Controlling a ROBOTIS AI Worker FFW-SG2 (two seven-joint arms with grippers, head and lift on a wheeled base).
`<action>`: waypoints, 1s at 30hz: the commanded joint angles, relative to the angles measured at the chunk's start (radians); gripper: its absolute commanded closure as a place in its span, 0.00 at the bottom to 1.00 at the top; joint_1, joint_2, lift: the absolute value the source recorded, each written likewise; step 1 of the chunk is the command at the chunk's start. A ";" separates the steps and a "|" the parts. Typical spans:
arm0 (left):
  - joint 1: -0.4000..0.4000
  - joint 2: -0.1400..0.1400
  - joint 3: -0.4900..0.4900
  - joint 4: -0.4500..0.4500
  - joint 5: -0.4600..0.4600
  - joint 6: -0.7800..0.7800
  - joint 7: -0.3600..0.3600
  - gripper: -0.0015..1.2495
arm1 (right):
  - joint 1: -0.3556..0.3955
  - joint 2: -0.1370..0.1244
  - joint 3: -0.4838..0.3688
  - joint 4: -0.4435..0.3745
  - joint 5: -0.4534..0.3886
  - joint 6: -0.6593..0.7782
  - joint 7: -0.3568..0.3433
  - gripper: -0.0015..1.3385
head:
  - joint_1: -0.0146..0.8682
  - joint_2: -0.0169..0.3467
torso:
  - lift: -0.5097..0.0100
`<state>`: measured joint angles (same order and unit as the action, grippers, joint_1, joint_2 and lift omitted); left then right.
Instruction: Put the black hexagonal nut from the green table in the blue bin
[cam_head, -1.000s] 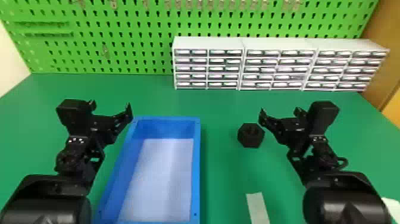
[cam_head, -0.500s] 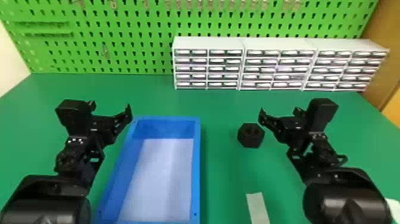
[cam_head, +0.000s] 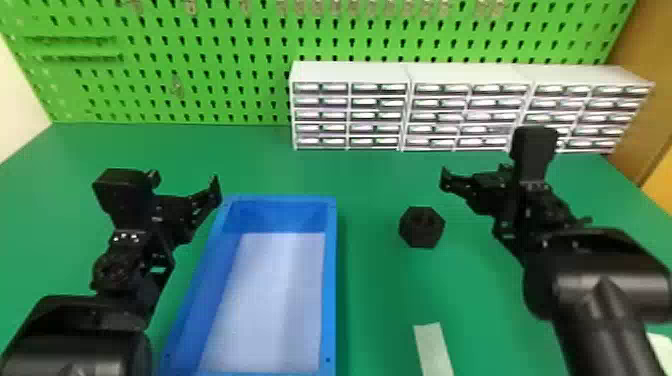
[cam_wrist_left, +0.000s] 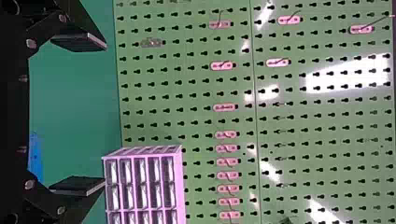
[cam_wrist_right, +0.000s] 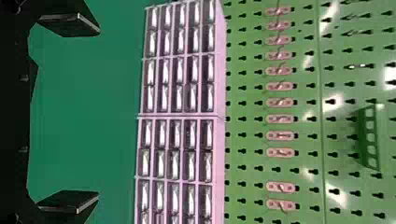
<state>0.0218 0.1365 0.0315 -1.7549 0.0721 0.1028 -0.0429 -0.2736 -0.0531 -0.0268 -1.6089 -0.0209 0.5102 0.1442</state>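
The black hexagonal nut (cam_head: 421, 227) lies on the green table (cam_head: 380, 280), to the right of the blue bin (cam_head: 329, 280). My right gripper (cam_head: 450, 182) is up and to the right of the nut, apart from it. In the right wrist view the fingers of my right gripper (cam_wrist_right: 99, 114) stand wide apart with nothing between them. My left gripper (cam_head: 212, 195) is at the bin's far left corner in the head view. The left wrist view has my left gripper (cam_wrist_left: 105, 113) open and holding nothing; a bit of the blue bin (cam_wrist_left: 35, 158) appears beyond it.
White drawer cabinets (cam_head: 410, 107) line the table's back, before a green pegboard (cam_head: 200, 75). A pale strip (cam_head: 433, 350) lies on the table near the front, right of the bin. A white object (cam_head: 662, 350) is at the right edge.
My right arm has swung: its wrist and forearm are farther up in the head view. The left arm, nut and bin have stayed put.
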 joint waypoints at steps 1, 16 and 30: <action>-0.002 0.000 -0.002 0.000 0.000 0.000 0.000 0.20 | -0.072 -0.021 0.028 0.024 0.032 0.117 0.000 0.05 | 0.79 0.19 | 0.79; 0.000 0.000 -0.001 0.000 -0.003 0.000 0.000 0.20 | -0.277 -0.048 0.122 0.274 0.039 0.364 0.091 0.05 | 0.79 0.19 | 0.79; 0.000 0.002 -0.001 0.000 -0.005 0.000 0.000 0.20 | -0.400 -0.031 0.166 0.498 0.121 0.378 0.140 0.05 | 0.79 0.19 | 0.79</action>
<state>0.0211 0.1375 0.0302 -1.7549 0.0674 0.1028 -0.0429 -0.6431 -0.0906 0.1308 -1.1710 0.0753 0.8938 0.2844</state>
